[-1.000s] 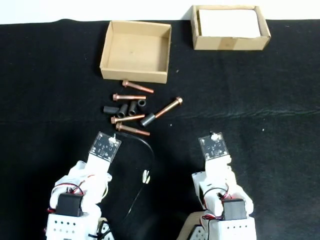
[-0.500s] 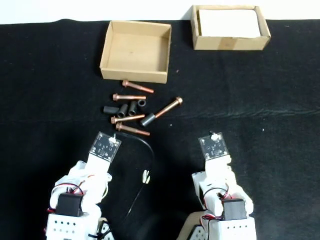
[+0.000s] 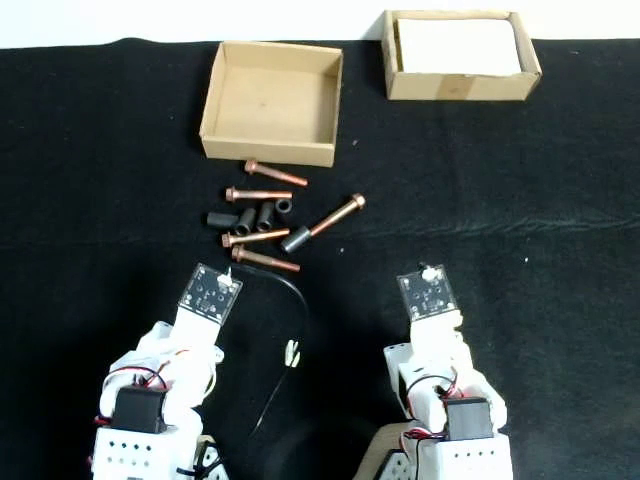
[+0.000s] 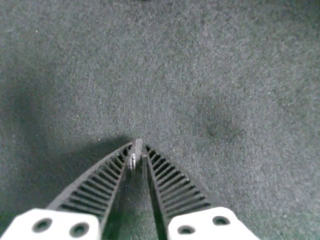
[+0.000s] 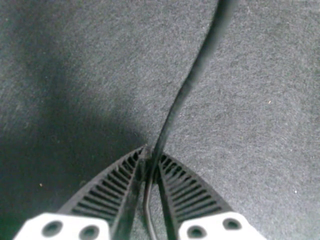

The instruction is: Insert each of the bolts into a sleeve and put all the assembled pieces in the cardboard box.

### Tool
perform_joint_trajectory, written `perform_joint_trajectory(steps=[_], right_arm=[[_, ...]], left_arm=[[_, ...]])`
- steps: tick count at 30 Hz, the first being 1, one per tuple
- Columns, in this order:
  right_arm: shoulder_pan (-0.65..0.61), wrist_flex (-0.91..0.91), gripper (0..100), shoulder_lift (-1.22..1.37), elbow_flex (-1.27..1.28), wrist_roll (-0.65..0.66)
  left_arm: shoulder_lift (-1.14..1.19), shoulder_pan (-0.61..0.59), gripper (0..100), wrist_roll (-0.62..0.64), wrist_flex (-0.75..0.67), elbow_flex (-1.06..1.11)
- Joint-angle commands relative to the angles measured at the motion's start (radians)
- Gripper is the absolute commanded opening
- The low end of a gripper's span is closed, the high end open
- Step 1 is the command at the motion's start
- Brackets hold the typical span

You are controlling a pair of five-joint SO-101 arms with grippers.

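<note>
Both claws pressed together over the black worktop (image 3: 520, 250), parts loose by the cardboard box (image 3: 265, 150).

The left claw (image 4: 137, 150) hangs just above the cloth with its ribbed fingers meeting at the tips. The right claw (image 5: 149, 152) is closed the same way, and a black cable (image 5: 200, 65) runs up to its tips. From here I can't tell whether the cable is nipped or only lying beneath. Just in front of the cardboard box's near wall lie four loose bolts (image 3: 258, 194), with four dark sleeves (image 3: 245, 220) bunched among them. A long bolt (image 3: 338, 212) at the edge of that cluster already has a sleeve on its end. A second box (image 3: 455, 88), holding something white, stands well to one side of the cardboard box.
</note>
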Motion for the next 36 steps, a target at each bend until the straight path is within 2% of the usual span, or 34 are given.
perform_joint_trajectory(steps=[1, 30, 36], right_arm=[[-0.005, 0.005, 0.8, -0.002, 0.134, 0.006], [-0.012, -0.001, 0.8, -0.002, 0.134, 0.002], [-0.010, -0.272, 0.8, -0.002, 0.116, -0.009]], left_arm=[[-0.004, 0.008, 1, 0.008, 0.003, 0.015], [-0.004, 0.008, 1, 0.008, 0.003, 0.015], [-0.004, 0.008, 1, 0.008, 0.003, 0.015]])
